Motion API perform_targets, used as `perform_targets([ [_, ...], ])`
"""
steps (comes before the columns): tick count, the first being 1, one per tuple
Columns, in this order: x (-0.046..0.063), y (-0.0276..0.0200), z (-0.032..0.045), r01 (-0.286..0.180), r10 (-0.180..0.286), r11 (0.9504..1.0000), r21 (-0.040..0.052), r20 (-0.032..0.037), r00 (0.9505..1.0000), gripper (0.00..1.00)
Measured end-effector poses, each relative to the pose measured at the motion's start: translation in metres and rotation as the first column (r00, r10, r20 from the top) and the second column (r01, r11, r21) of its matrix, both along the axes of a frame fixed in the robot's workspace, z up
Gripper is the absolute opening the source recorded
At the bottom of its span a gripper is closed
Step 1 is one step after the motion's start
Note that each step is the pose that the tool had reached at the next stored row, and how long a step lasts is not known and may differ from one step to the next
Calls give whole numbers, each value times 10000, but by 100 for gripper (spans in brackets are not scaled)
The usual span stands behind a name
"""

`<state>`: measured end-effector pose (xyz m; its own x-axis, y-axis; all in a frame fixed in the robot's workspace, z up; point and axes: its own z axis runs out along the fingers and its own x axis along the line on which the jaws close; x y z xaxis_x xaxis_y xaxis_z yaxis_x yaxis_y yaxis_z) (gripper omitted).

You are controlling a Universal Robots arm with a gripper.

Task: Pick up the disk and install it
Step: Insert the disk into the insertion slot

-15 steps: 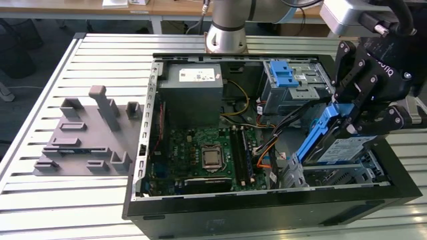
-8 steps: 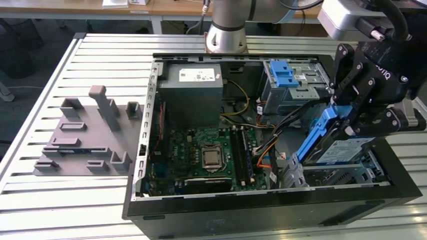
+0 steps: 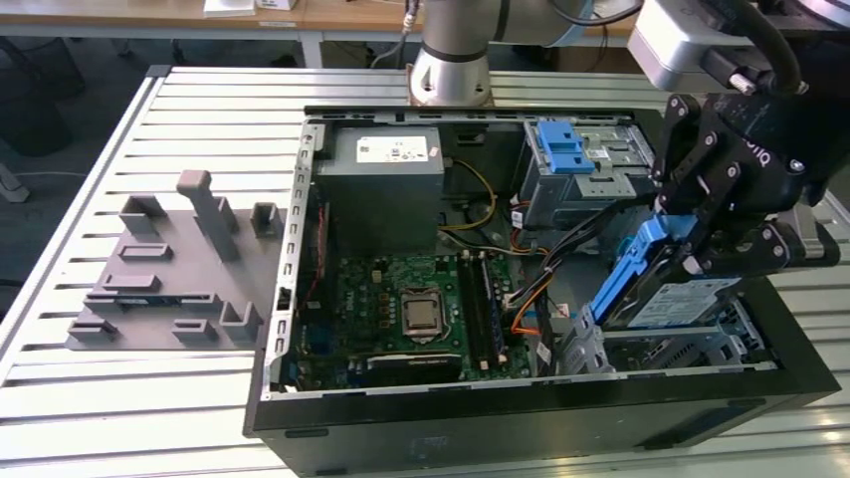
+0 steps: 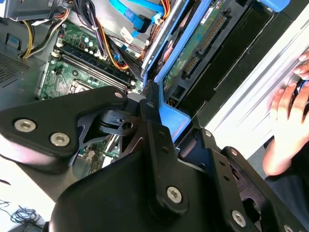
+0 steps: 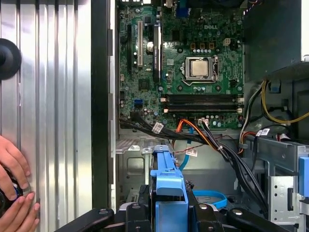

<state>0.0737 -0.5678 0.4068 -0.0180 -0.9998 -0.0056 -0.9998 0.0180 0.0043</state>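
One arm, one load: in the exterior view the gripper (image 3: 684, 249) is clenched on the disk (image 3: 671, 299), at the exterior view's right, around mid-height of the frame. The disk is held on edge and tilted, its blue bracket (image 3: 618, 284) facing the motherboard (image 3: 398, 299), just above the metal drive cage (image 3: 664, 351) in a corner of the open computer case (image 3: 531, 423). My read is that it is held this way to go edge-first into the cage. Whether it touches the cage, cannot tell. The grey slotted tray (image 3: 166, 274) lies on the table (image 3: 199, 100) at the exterior view's left, right beside the case. In the second wrist view the black fingers (image 4: 153, 130) pinch the bracket end (image 4: 171, 118), jaws only as far apart as the disk is thick. The disk's green circuit side (image 4: 193, 53) runs away from the pincer along the case wall, and a person's hand (image 4: 289, 116) sits outside the case. In the first wrist view the bracket (image 5: 166, 181) shows edge-on between the jaws, with cables (image 5: 212, 140) and the motherboard beyond, and hands (image 5: 14, 188) on the table slats outside the case wall.
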Motion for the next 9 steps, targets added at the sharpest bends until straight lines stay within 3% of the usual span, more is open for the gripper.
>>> perform_targets([
  [2, 0, 0, -13, 0, 0, 10000, -2, -1, 10000, 38],
  [3, 0, 0, -23, 0, 0, 10000, 0, 0, 10000, 44],
  [9, 0, 0, -90, 0, 0, 10000, 0, 1, 10000, 44],
])
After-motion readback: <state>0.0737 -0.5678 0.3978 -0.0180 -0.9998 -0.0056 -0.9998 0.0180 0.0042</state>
